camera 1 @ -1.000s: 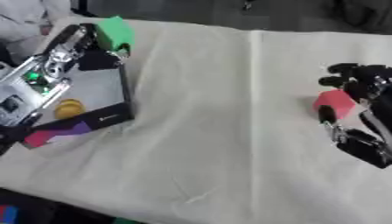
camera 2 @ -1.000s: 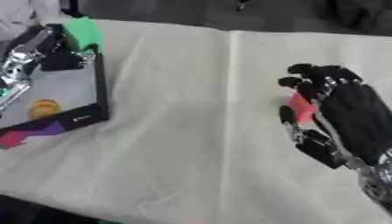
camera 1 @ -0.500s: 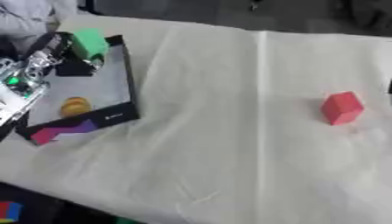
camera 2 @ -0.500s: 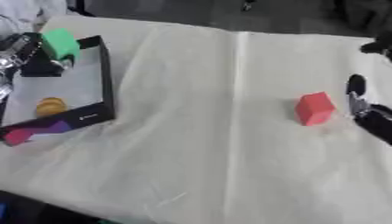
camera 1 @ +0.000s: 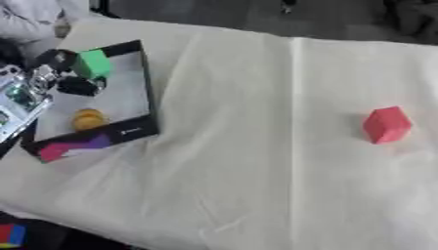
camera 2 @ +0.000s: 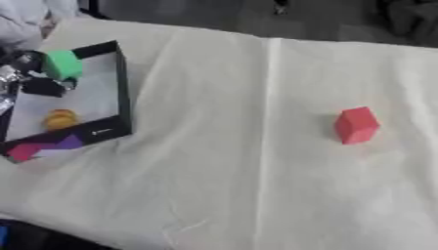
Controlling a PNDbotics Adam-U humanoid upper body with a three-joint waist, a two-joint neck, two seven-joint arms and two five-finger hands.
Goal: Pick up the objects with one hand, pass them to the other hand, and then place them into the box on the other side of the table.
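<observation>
Cloth [camera 1: 256, 161], pale and creased with one long fold running top to bottom, is covering the table. At the upper left of the frame, the left hand [camera 1: 53, 73] is pinching a green block [camera 1: 92, 63] in its dark fingers above the black-walled box [camera 1: 147, 93], whose smooth grey floor is holding a small round yellow object [camera 1: 88, 118]. A red cube [camera 1: 386, 124] is sitting alone at the right, well apart from the box, with bare cloth lying open between them.
</observation>
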